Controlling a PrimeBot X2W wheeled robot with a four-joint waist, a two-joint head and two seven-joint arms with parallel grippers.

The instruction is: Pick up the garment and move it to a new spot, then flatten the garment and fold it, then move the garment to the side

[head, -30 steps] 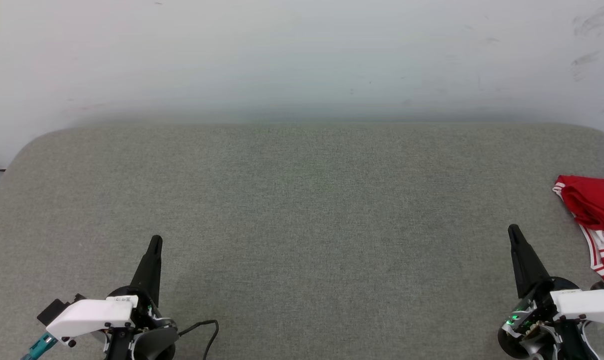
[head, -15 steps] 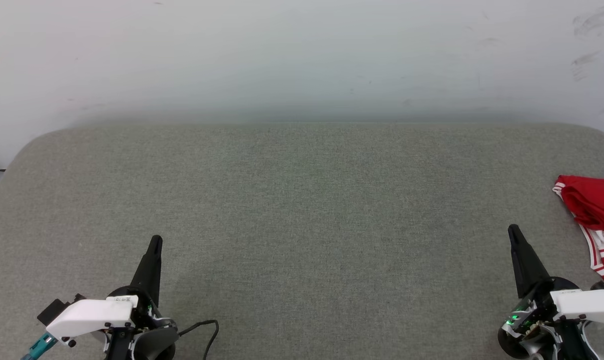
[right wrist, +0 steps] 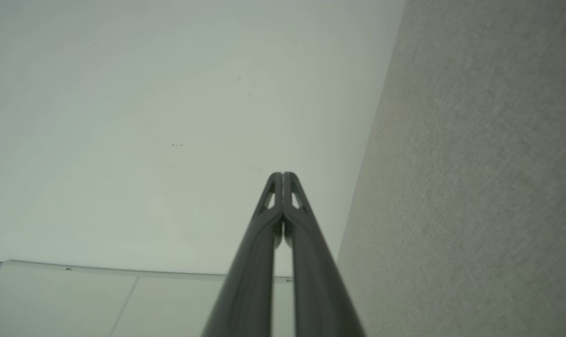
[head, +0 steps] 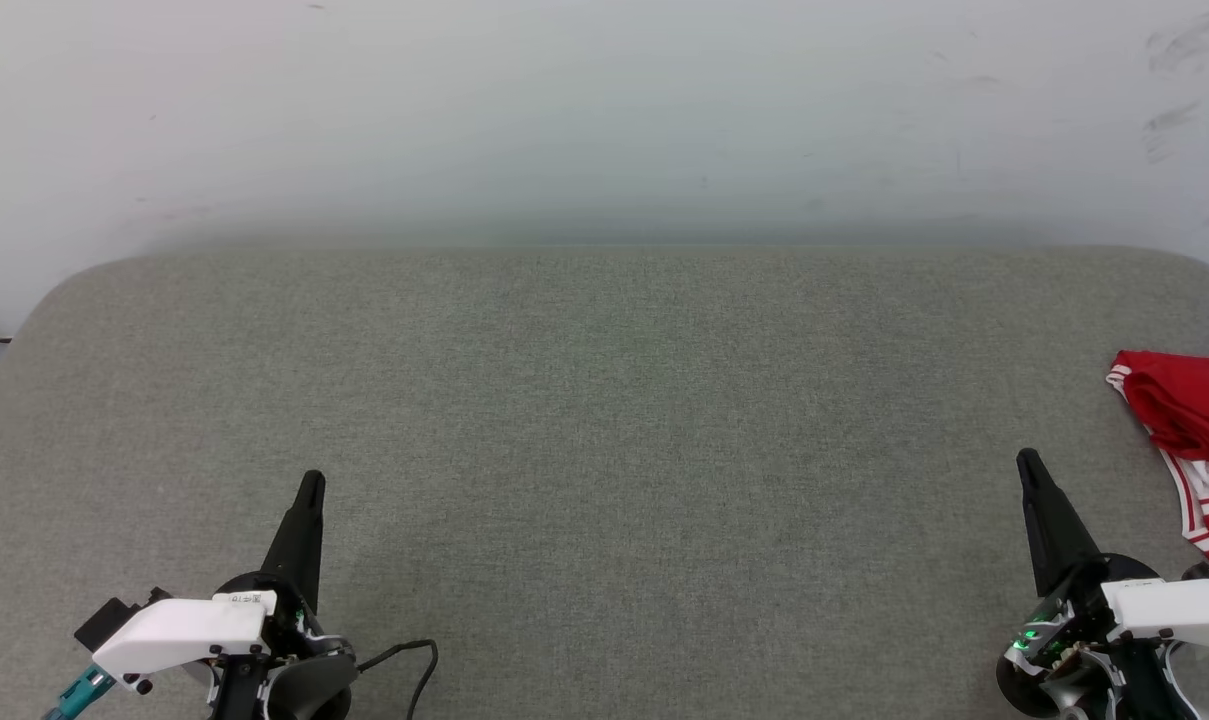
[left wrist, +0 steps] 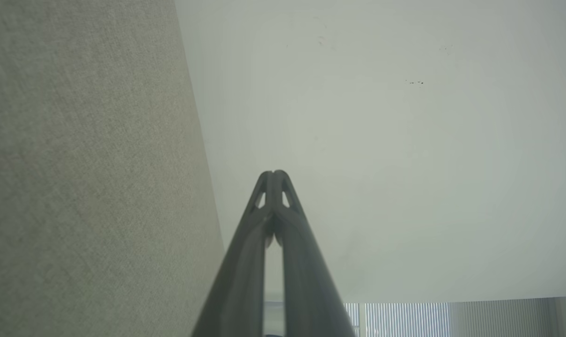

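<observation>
Over the near left of the bench, my left fingers are pressed tip to tip with nothing between them, pointing toward the bench's far edge. Over the near right of the bench, my right fingers are likewise closed together and carry nothing. Just past them, at the bench's right edge, the garment lies in a crumpled red heap with white striped trim showing, part of it cut off by the head view. I judge it light, soft and limp, so it will sag from any single grip. I'd open the right fingers and pinch a raised fold of the red bunch, taking plenty of cloth.
</observation>
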